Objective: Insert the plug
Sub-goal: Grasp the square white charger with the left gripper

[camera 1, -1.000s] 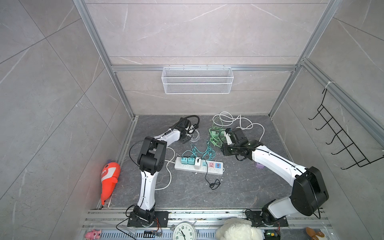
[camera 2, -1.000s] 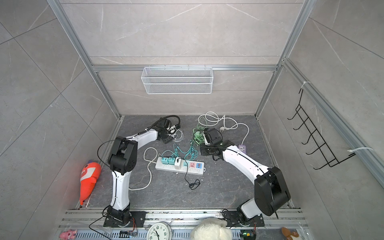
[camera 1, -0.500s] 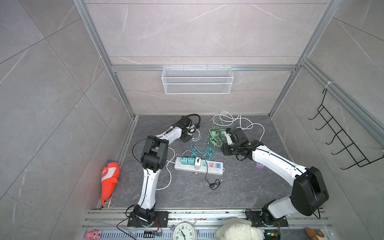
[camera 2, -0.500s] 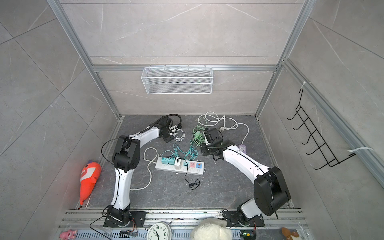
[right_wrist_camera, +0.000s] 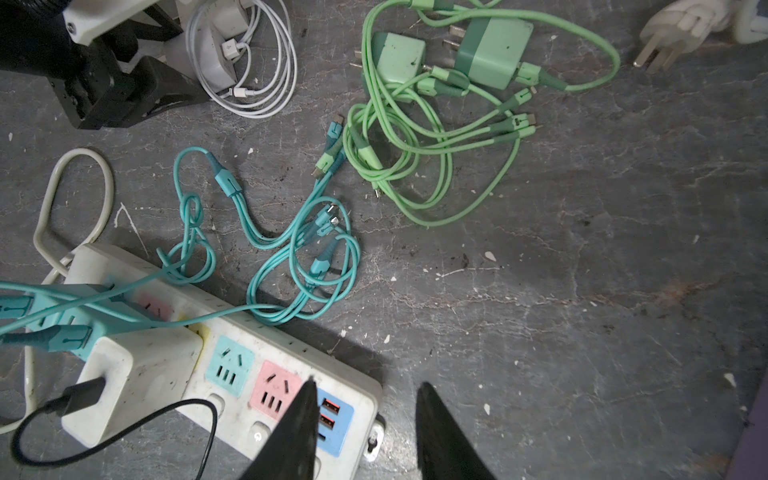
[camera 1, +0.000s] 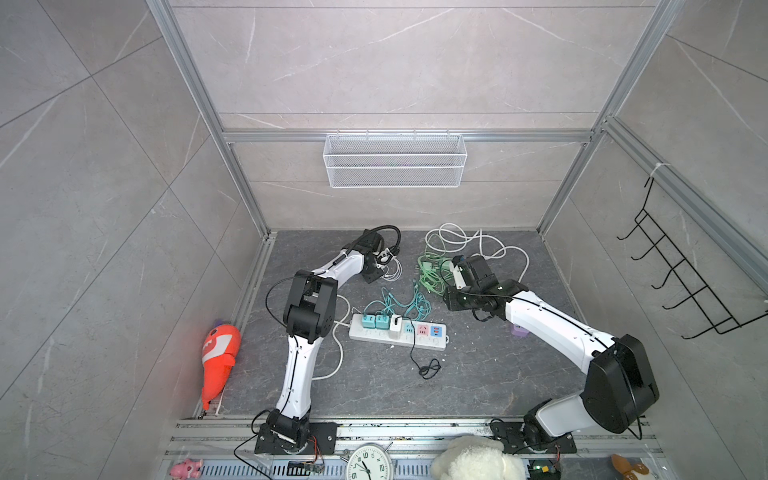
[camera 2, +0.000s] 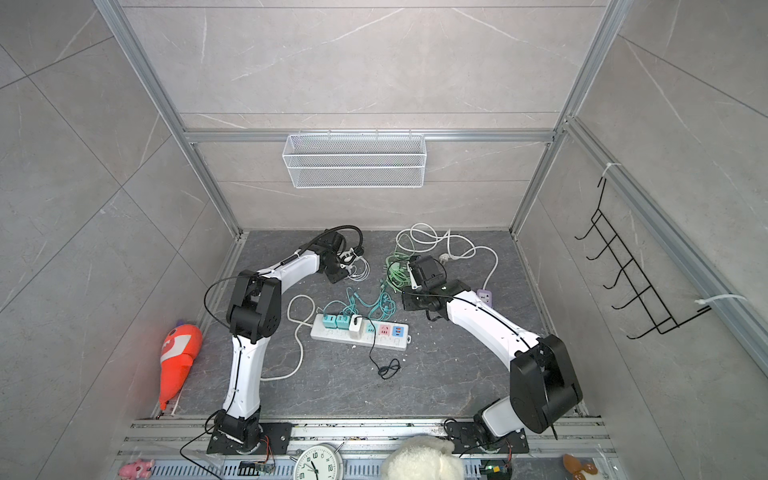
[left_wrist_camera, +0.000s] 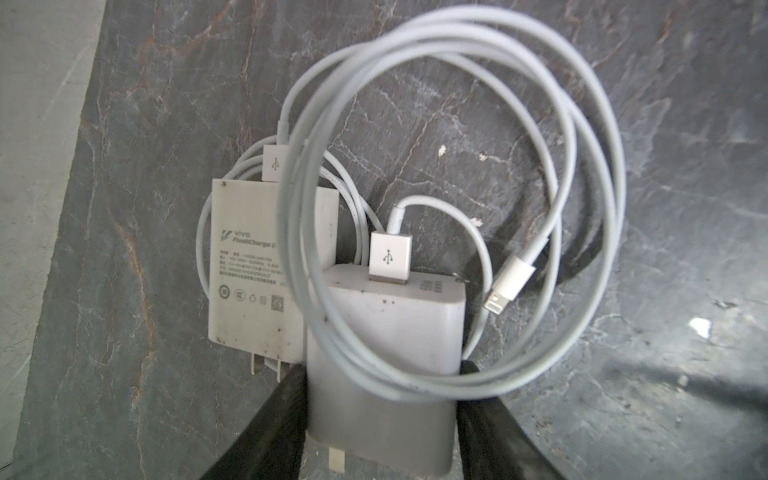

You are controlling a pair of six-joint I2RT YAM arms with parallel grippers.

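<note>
Dark stone floor [camera 1: 498,382]: power strip [camera 1: 424,342], green chargers [right_wrist_camera: 490,54], white chargers [left_wrist_camera: 257,270], possibly purple adapter [camera 2: 484,296].

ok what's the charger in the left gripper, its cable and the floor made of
white charger: looks like hard matte plastic, rigid moulded edges, scuffed with dirt specks. cable: probably soft rubbery sheath, bends in loose loops. floor: dark stone or stone-look tile, pale veins.

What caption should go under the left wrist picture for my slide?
Left gripper pinches a white charger, beside a vivo charger, under loops of white cable.

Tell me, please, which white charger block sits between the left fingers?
The plain white charger block, flanked by black fingers; the printed white charger block lies outside them.
</note>
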